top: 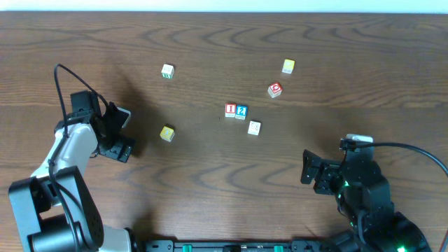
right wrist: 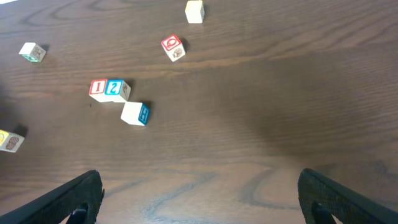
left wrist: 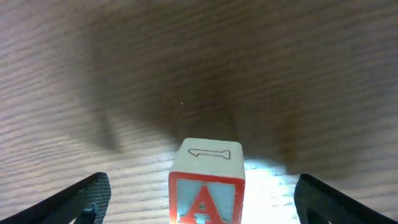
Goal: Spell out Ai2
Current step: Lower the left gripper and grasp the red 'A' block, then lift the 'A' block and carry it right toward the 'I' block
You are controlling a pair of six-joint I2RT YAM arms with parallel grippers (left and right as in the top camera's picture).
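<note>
A wooden block with a red "A" face (left wrist: pixel 206 183) stands on the table between the fingers of my left gripper (left wrist: pixel 202 186), which is open and not touching it. In the overhead view my left gripper (top: pixel 115 140) hides this block. A red "i" block (top: pixel 230 110) and a blue "2" block (top: pixel 241 110) sit side by side at the table's middle; they also show in the right wrist view, "i" (right wrist: pixel 98 89) and "2" (right wrist: pixel 114 88). My right gripper (top: pixel 315 171) (right wrist: pixel 199 186) is open and empty at the front right.
A white block with a blue side (top: pixel 254 128) lies just right of the "2". A red-faced block (top: pixel 274 89) and a yellow block (top: pixel 288 66) lie further back right. A white-green block (top: pixel 167 71) and a yellow block (top: pixel 166 133) lie at the left.
</note>
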